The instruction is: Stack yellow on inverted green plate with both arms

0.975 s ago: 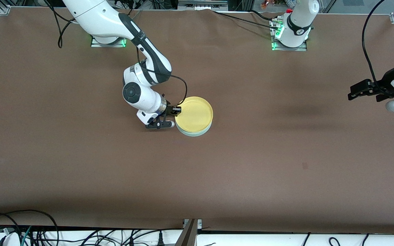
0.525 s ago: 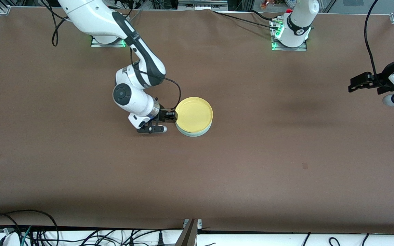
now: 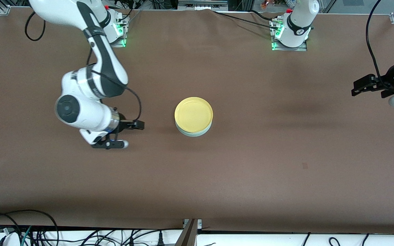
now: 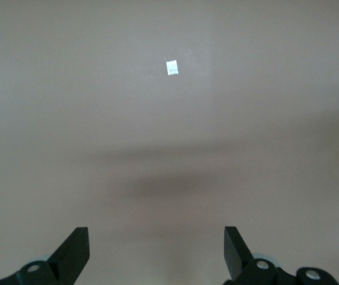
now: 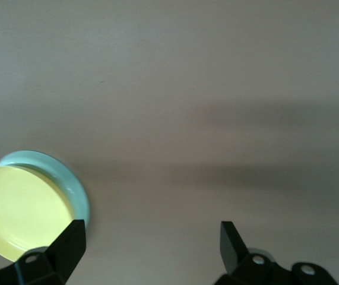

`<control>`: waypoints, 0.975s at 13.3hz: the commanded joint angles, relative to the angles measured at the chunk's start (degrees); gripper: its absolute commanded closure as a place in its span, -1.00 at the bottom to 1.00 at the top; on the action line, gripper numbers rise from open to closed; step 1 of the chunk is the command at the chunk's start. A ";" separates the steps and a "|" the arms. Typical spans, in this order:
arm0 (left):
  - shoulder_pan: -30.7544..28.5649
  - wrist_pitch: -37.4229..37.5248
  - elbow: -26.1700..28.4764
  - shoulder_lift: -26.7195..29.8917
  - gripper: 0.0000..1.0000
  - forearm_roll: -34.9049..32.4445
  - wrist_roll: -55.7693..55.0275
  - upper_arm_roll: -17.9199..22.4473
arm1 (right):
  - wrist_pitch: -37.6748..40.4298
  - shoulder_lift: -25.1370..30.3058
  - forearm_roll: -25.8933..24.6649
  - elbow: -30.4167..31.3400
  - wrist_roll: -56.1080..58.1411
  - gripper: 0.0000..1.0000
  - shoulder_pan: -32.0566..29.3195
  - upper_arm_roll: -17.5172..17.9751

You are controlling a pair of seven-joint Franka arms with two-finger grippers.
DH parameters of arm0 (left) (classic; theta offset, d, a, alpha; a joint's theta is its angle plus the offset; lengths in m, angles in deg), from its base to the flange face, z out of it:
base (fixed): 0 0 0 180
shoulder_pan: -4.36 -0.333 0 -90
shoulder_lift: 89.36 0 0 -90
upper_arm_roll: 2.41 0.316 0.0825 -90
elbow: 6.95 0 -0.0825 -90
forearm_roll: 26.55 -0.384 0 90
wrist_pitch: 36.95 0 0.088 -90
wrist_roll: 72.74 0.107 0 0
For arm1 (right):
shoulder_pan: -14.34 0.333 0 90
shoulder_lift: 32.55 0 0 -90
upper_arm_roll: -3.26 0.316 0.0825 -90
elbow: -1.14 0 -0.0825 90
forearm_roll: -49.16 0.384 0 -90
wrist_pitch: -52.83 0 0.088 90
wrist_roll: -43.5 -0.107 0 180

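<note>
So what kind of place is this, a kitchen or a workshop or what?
Most likely a robotics lab: two white robot arms bolted to a brown-covered table, loose black cables at its edge, and one round yellow plate stacked on a pale green plate.

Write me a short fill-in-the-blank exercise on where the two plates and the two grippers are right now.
1. The yellow plate rests on top of the ____ plate.
2. The right gripper is over bare table, toward the right arm's end, with its jaws ____.
3. The left gripper waits toward the left arm's end of the table, holding ____.
4. Under the yellow plate, the green plate shows only its ____.

Missing words: green; open; nothing; rim
</note>
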 commanded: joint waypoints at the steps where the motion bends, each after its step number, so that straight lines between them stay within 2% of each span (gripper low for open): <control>1: -0.16 -0.56 -0.58 -0.06 -1.00 -1.07 0.65 -0.18 | 9.13 0.70 -0.58 -5.01 7.16 -1.00 0.21 -6.13; 4: -0.16 -1.52 -0.58 -0.06 -1.00 -1.33 0.65 -0.09 | 21.34 1.23 -0.41 -10.97 12.61 -1.00 0.21 -13.69; 6: -0.16 -1.53 -0.58 -0.06 -1.00 -1.07 0.65 -0.09 | 22.79 4.81 -0.49 -11.44 13.25 -1.00 -0.40 -13.90; 8: -0.16 -1.62 -0.49 -0.06 -1.00 -1.24 0.65 -0.09 | 23.31 9.82 -1.36 -9.00 13.25 -1.00 -2.68 -11.19; 10: -0.16 -1.62 -0.49 -0.06 -1.00 -1.42 0.74 -0.17 | 23.40 14.30 -9.42 -6.53 13.68 -1.00 -7.24 -4.00; 11: -0.08 -1.53 -0.49 -0.06 -1.00 -1.51 0.74 -0.17 | 23.49 16.59 -11.81 -5.47 13.69 -1.00 -10.66 -0.57; 13: -0.16 -1.53 -0.49 -0.06 -1.00 -1.42 1.00 -0.17 | 22.97 20.98 -12.09 -3.37 13.42 -1.00 -13.76 0.87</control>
